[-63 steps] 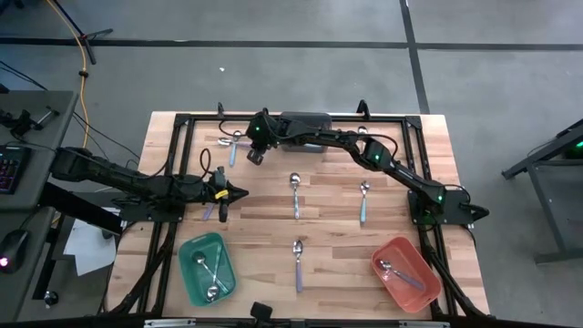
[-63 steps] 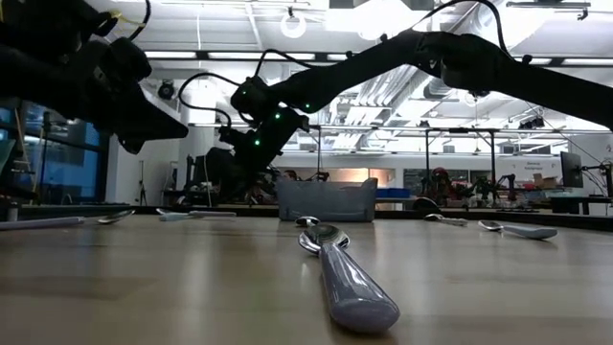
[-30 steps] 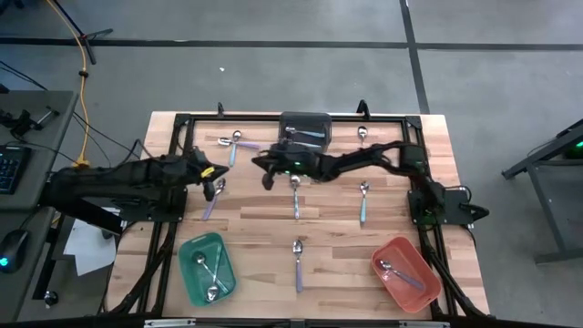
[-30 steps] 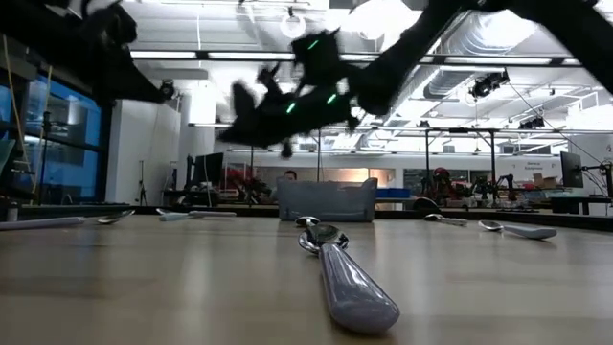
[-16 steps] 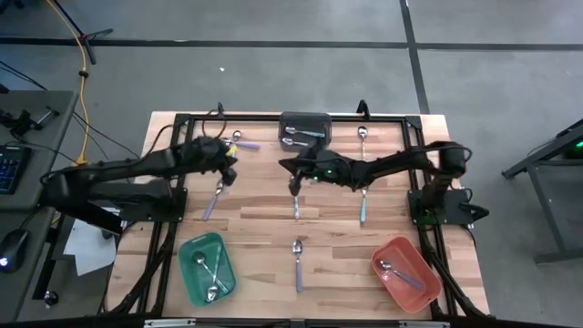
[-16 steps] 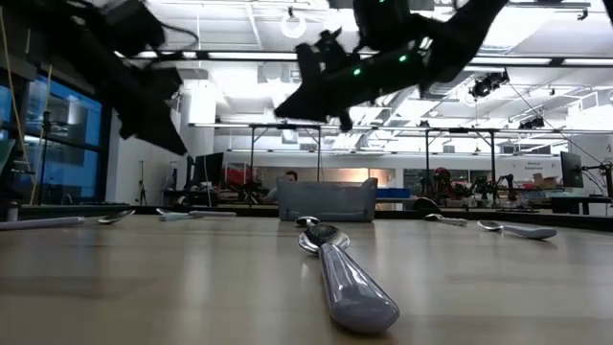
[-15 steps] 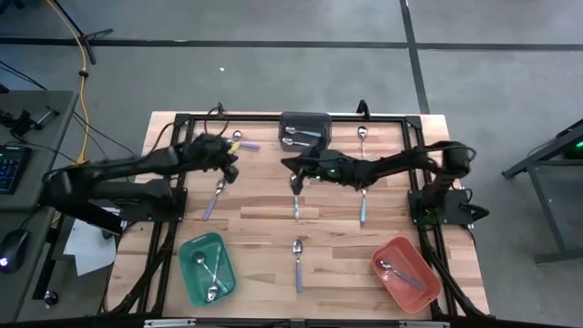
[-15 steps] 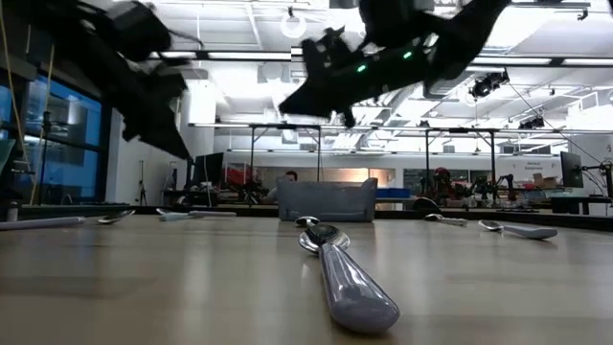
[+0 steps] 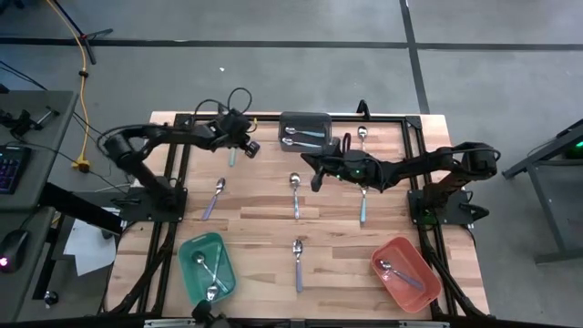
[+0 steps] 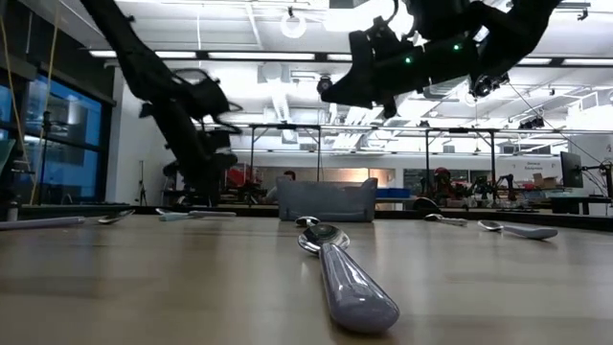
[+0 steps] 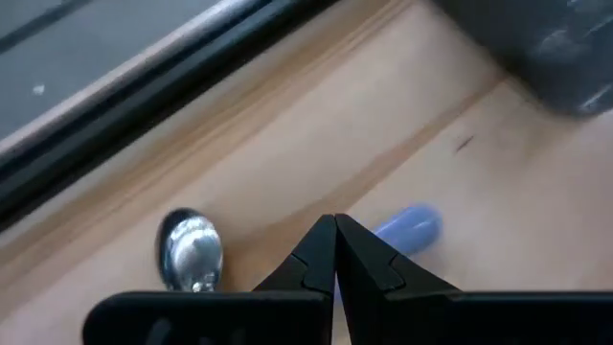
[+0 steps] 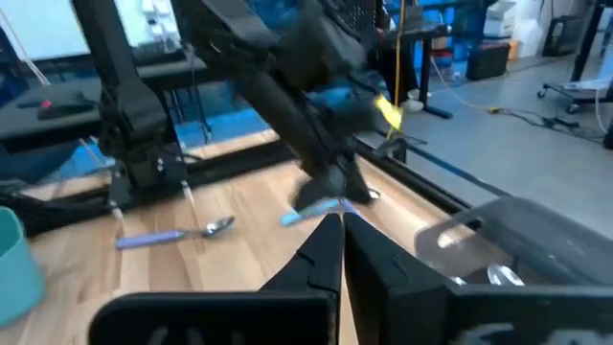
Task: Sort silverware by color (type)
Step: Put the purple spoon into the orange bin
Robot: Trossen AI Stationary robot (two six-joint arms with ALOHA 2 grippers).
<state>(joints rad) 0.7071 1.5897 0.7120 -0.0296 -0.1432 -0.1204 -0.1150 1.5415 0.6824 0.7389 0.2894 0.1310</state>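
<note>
On the pale wooden table inside a black frame, spoons with shiny bowls and blue or lavender handles lie scattered, some already in the green bin, red bin and grey bin. The left gripper, fingers pressed together and empty, hangs over a blue-handled spoon near the far edge. The right gripper, also closed and empty, hovers mid-table beside the grey bin.

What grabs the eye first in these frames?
Both dark arms stretch over the table's far half: the left gripper shut just above a light blue-handled spoon near the back edge, the right gripper shut in mid-air beside the dark grey bin. More spoons lie scattered across the wooden table, and the green bin and red bin sit at the near corners, each with spoons inside.
</note>
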